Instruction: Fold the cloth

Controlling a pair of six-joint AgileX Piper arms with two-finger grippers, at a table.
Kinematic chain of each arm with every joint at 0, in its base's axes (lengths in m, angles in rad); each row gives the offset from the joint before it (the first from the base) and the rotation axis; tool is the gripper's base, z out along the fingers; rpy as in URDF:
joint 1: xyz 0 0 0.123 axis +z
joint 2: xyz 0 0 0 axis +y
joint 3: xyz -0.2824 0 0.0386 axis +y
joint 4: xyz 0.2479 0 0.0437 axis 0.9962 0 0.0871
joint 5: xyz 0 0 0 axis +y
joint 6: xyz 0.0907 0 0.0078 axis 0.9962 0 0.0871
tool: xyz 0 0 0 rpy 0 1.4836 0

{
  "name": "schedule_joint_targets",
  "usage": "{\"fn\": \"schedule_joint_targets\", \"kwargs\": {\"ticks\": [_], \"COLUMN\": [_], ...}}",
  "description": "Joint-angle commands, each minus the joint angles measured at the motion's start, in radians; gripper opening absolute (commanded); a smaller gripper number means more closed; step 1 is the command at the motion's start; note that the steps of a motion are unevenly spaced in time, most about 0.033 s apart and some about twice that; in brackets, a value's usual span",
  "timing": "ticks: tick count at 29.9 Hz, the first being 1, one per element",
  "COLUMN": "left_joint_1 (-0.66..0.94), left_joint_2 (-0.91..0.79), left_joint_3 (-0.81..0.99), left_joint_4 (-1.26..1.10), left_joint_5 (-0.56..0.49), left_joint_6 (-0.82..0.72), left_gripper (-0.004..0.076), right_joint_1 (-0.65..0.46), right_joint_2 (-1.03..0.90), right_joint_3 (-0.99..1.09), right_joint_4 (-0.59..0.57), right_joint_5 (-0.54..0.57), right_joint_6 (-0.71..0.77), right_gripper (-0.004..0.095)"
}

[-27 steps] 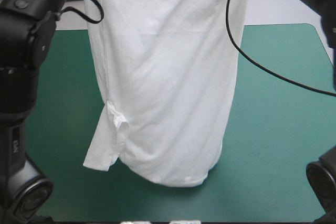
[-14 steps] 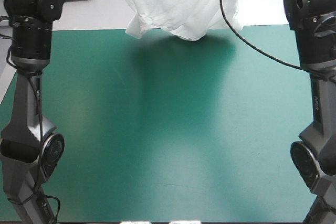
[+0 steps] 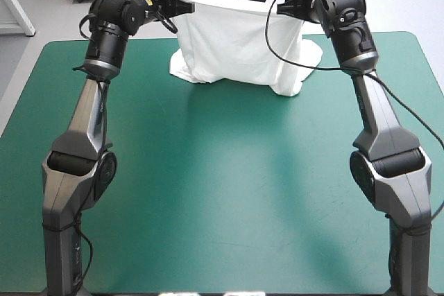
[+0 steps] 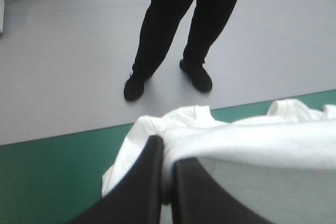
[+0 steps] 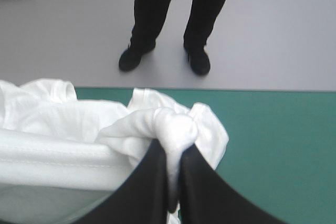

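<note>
The left arm (image 3: 94, 116) rises from the bench's (image 3: 222, 192) near left corner and reaches over the teal-green cover (image 3: 41, 102) to the far edge. There the left claw (image 3: 182, 7) is pinched closed on an upper corner of the white T-shirt (image 3: 236, 43). In the left wrist view the black fingers (image 4: 149, 171) of the left claw (image 4: 167, 153) meet on a fold of the T-shirt (image 4: 252, 140), and the bench's far edge runs just beyond the cloth.

The T-shirt hangs as a wide sheet between the two claws, its top edge drawn nearly straight above the far edge. Its lower part is bunched on the cover just inside that edge, one lobe toward the left and a lower lobe toward the right.

The right claw (image 3: 288, 9) grips the other upper corner. In the right wrist view the fingers (image 5: 197, 177) of the right claw (image 5: 173, 148) are all but closed on a knotted wad of the T-shirt (image 5: 52, 124), with the cover (image 5: 283, 145) open beside it up to the far edge. The right arm (image 3: 378, 116) stands at the near right corner.

Between the arms, from the T-shirt's lower edge to the near edge, lies a broad stretch of open cover. Strips of cover also lie open toward the left and right edges.
</note>
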Motion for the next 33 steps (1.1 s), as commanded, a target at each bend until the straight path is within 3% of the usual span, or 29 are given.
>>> {"fn": "schedule_joint_targets", "kwargs": {"ticks": [1, 10, 17, 19, 22, 28, 33], "left_joint_1": [0.004, 0.004, 0.004, 0.004, 0.0, -0.044, -0.098], "left_joint_2": [-0.005, 0.13, 0.137, 0.137, 0.128, 0.093, 0.021], "left_joint_3": [-0.023, -0.023, -0.023, -0.023, -0.023, -0.005, 0.185], "left_joint_4": [-0.007, -0.022, -0.018, 0.01, 0.052, 0.107, 0.218], "left_joint_5": [-0.056, 0.013, 0.251, 0.338, 0.389, 0.391, 0.387], "left_joint_6": [-0.006, -0.01, -0.048, -0.064, -0.083, -0.109, -0.201], "left_gripper": [-0.001, -0.001, -0.001, -0.001, -0.001, -0.001, -0.0009], "right_joint_1": [-0.059, -0.132, -0.141, -0.141, -0.141, -0.139, -0.134], "right_joint_2": [0.02, 0.15, 0.177, 0.168, 0.142, 0.027, -0.139], "right_joint_3": [-0.022, -0.022, -0.022, -0.006, 0.029, 0.285, 0.58], "right_joint_4": [0.058, 0.18, 0.215, 0.248, 0.266, 0.273, 0.291], "right_joint_5": [-0.035, -0.005, 0.171, 0.174, 0.174, 0.164, 0.022], "right_joint_6": [-0.021, -0.097, -0.079, -0.094, -0.094, -0.084, -0.086], "right_gripper": [-0.0017, -0.0017, -0.0017, -0.0017, -0.0017, -0.0018, -0.0017]}}
